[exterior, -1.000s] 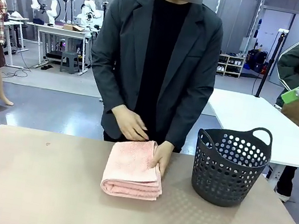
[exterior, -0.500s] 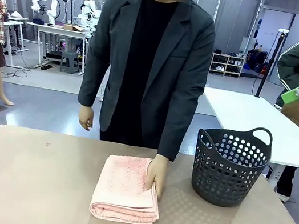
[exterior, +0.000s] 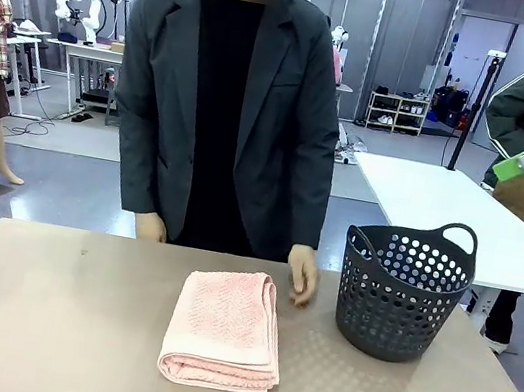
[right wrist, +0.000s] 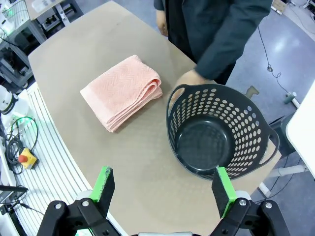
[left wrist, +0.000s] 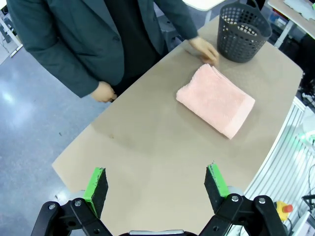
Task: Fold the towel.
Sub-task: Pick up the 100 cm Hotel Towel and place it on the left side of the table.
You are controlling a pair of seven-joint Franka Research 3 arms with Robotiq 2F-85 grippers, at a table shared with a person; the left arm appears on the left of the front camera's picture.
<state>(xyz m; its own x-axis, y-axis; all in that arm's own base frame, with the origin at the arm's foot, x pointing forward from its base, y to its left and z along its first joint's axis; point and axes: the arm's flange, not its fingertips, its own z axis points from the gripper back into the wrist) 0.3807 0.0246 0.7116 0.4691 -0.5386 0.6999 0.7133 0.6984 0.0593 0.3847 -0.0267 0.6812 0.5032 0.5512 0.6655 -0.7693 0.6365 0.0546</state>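
The salmon-pink towel (exterior: 225, 328) lies folded into a thick rectangle on the tan table (exterior: 37, 319), also visible as the towel (left wrist: 215, 100) and the towel (right wrist: 122, 91) from the wrists. A person in a dark jacket stands at the far edge; one hand (exterior: 303, 274) hovers just right of the towel's far corner, off the cloth. My left gripper (left wrist: 156, 182) hangs open high above the table, far from the towel. My right gripper (right wrist: 162, 192) is open too, above the near side of the basket, holding nothing.
A dark perforated basket (exterior: 404, 293) with two handles stands right of the towel, its inside bare (right wrist: 206, 147). The person's other hand (exterior: 150, 228) hangs at the table's far edge. A white table (exterior: 461, 216) stands behind on the right.
The person slid the folded towel toward my side, then lifted the hand off it and stepped to the left. Both grippers stayed open.
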